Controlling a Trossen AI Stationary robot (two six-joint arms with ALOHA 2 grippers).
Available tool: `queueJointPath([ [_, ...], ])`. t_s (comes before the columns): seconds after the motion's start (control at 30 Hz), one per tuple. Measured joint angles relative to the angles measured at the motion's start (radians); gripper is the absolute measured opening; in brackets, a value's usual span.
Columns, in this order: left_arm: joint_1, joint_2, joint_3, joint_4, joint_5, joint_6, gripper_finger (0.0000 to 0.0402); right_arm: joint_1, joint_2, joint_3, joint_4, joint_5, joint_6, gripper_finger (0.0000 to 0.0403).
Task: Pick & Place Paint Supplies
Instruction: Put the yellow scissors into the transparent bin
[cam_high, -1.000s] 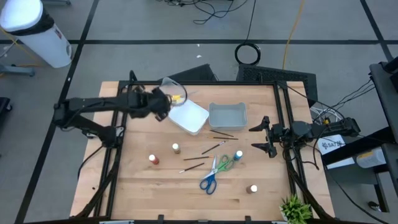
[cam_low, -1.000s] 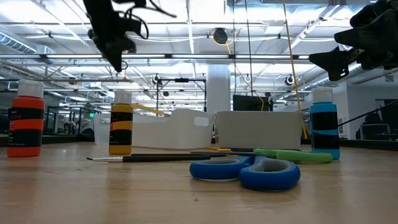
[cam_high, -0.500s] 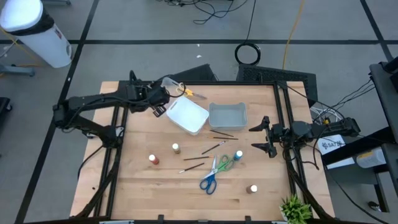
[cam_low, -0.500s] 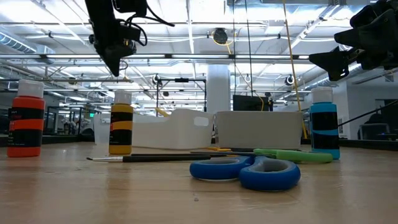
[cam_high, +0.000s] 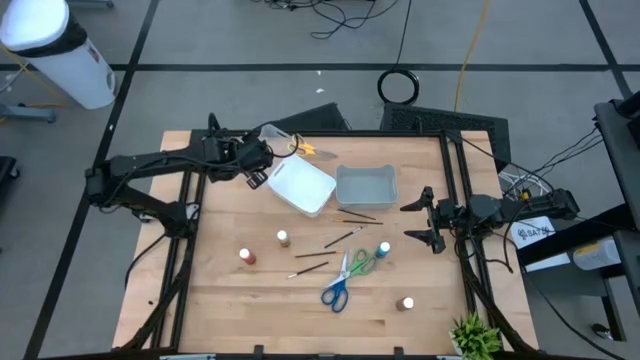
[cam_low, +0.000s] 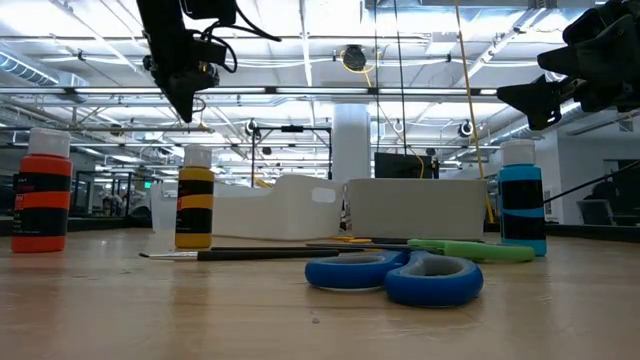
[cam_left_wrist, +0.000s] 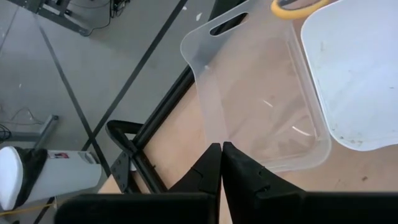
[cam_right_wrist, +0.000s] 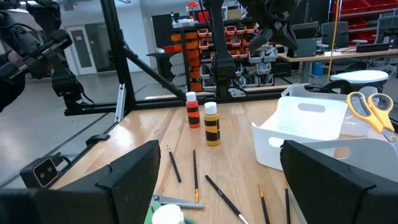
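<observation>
Up above the clear bin, the left gripper has its fingers pressed together, empty; the right gripper waits spread apart beside the brushes.

Light is bright and even, coming from long ceiling strips that glare white across the low view. The wooden table is evenly lit from above, with only short soft shadows beside what stands on it. In the low view the near blue scissors are sharp, the far room softer. The clear bin shows faint glints. The right wrist view bends straight lines at its edges
</observation>
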Motion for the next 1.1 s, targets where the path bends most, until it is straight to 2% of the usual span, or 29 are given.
queueJointPath([
  [0.97,0.0,0.0,0.0,0.009,0.0,-0.035,0.0026,0.0,0.0,0.0,0.0,0.0,0.0,0.0313],
  [1.03,0.0,0.0,-0.001,0.073,0.032,-0.033,0.0026,0.0,0.0,0.0,0.0,0.0,0.0,0.0313],
  [1.1,0.0,-0.009,-0.004,0.188,0.134,0.03,0.0026,0.0,0.0,0.0,0.0,0.0,0.0,0.0313],
])
